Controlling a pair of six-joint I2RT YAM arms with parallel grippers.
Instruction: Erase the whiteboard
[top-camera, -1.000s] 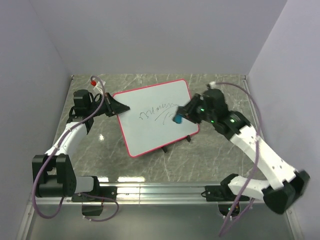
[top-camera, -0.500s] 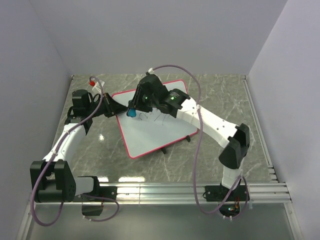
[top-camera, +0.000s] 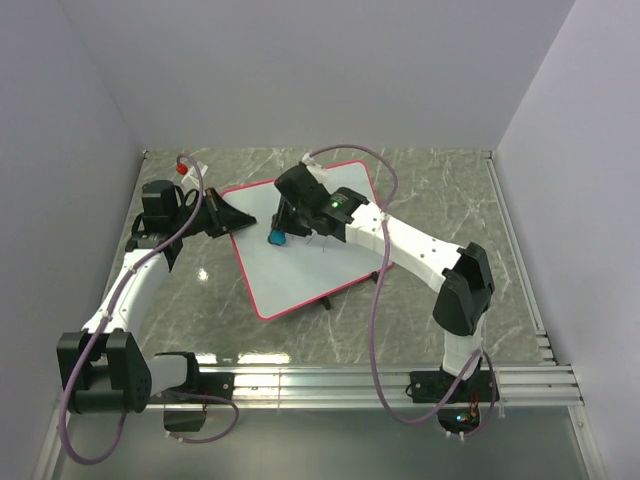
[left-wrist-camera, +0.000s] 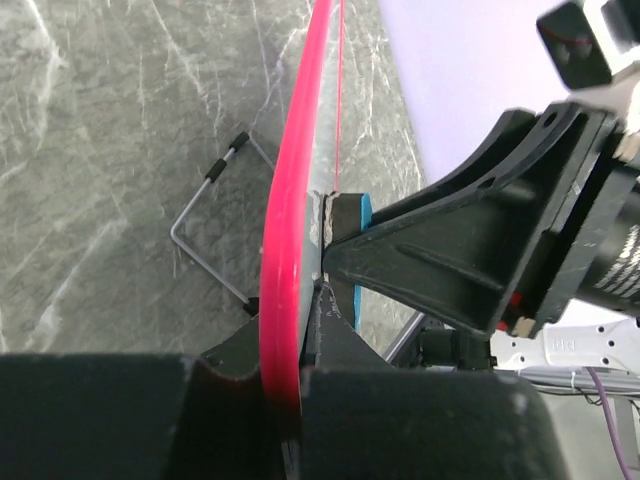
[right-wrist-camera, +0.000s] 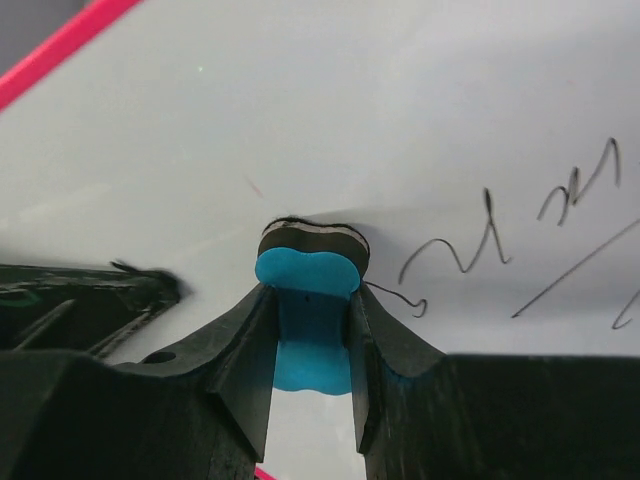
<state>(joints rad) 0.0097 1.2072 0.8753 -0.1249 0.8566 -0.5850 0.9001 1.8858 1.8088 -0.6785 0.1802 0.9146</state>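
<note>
The whiteboard (top-camera: 300, 275), white with a red-pink frame, lies tilted in the middle of the table. My left gripper (top-camera: 238, 220) is shut on its left edge; in the left wrist view its jaws (left-wrist-camera: 295, 390) clamp the red frame (left-wrist-camera: 290, 230). My right gripper (top-camera: 279, 232) is shut on the blue eraser (top-camera: 274, 238) and presses its dark felt side against the board's left part. In the right wrist view the eraser (right-wrist-camera: 310, 300) sits between my fingers on the white surface (right-wrist-camera: 400, 110). Black scribbles (right-wrist-camera: 480, 245) remain just right of it.
A small red cap sits on the cable clip of my left arm. The board's bent wire stand (left-wrist-camera: 205, 225) rests on the marble table under the board. Grey walls close the back and sides. A metal rail (top-camera: 330, 380) runs along the near edge.
My right arm swept the eraser from the board's right side across to its left edge, then back a little toward the middle. My left gripper kept its hold on the board's edge.
</note>
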